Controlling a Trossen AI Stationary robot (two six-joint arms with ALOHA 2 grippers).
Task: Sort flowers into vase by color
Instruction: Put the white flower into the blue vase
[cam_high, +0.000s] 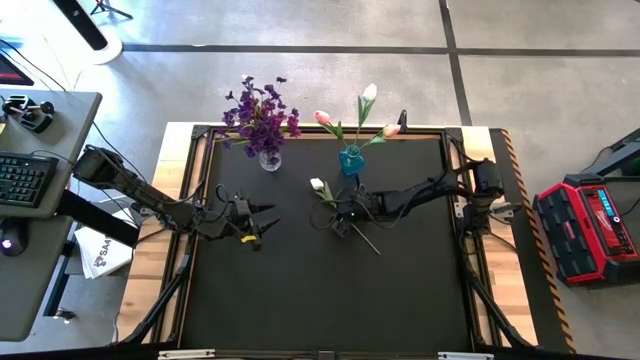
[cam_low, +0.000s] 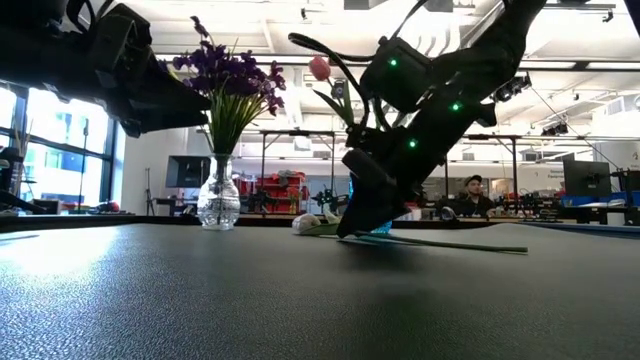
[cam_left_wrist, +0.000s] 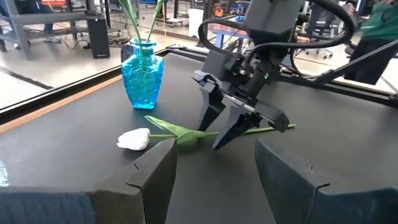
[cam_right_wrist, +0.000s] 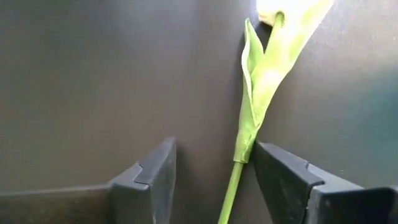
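Observation:
A white tulip (cam_left_wrist: 134, 139) lies flat on the black table mat, its green stem (cam_right_wrist: 233, 186) running toward the near right. My right gripper (cam_right_wrist: 214, 180) slants down over it, open, with one finger on each side of the stem just below the leaf (cam_right_wrist: 261, 81). Farther left, my left gripper (cam_left_wrist: 214, 180) hovers open and empty, pointing at the tulip. A clear vase (cam_high: 269, 158) at the far edge holds purple sprigs (cam_high: 260, 112). A blue vase (cam_high: 351, 160) beside it holds white and pink tulips (cam_high: 368, 95). My right gripper straddles the tulip's stem near the leaf base (cam_right_wrist: 244, 152), coming from above at a slant, with the fingers across the stem. One finger (cam_right_wrist: 280, 177) stands very close to the leaf base, and I cannot tell whether it touches. The tulip lies on the mat.
A wooden frame (cam_high: 185, 200) borders the black mat. A desk with a keyboard (cam_high: 25, 178) stands beyond the left edge, a red case (cam_high: 590, 225) beyond the right. A person (cam_low: 475, 195) sits far behind the table. The mat's near half (cam_high: 320, 300) is bare.

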